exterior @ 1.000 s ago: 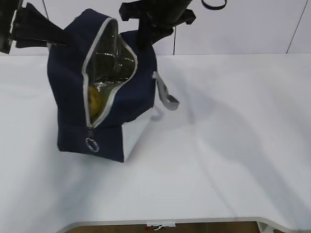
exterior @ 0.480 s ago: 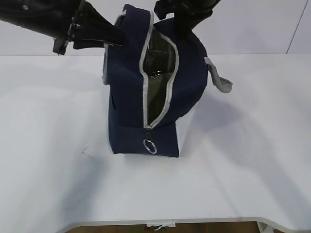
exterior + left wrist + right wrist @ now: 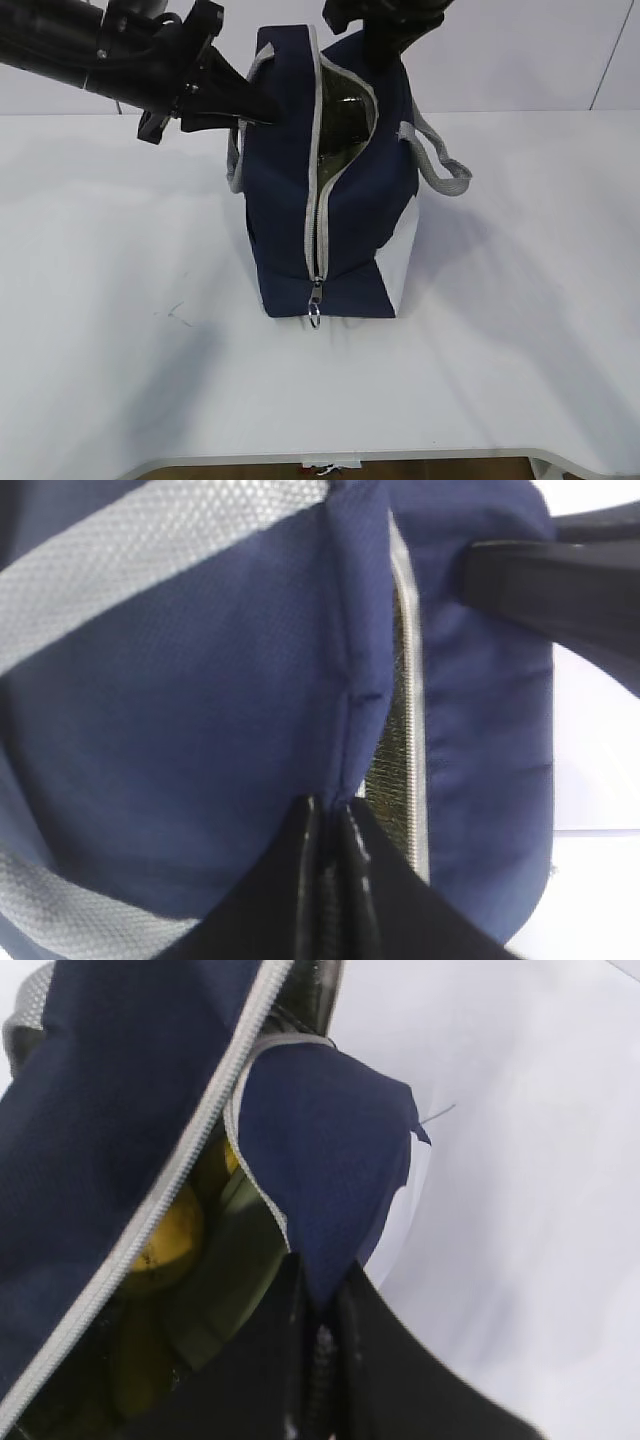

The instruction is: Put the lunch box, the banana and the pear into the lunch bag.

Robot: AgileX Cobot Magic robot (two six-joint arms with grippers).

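nearest the camera, the metal ring pull hung at the foot of the grey zipper on the navy lunch bag, which stood upright near the middle of the white table, its mouth parted only toward the top. further back, the left gripper was clamped on the fabric edge along one side of the opening, its fingers pressed together over the seam, while the right gripper pinched the opposite flap from above. the right wrist view showed yellow fruit, seemingly the pear, lying beside the sage-green lid of the lunch box inside; the banana could not be picked out with certainty. the bag looked soft and floppy, now weighted by glass and fruit, so its grey webbing handles or the seam edges seemed the surest places to grip.
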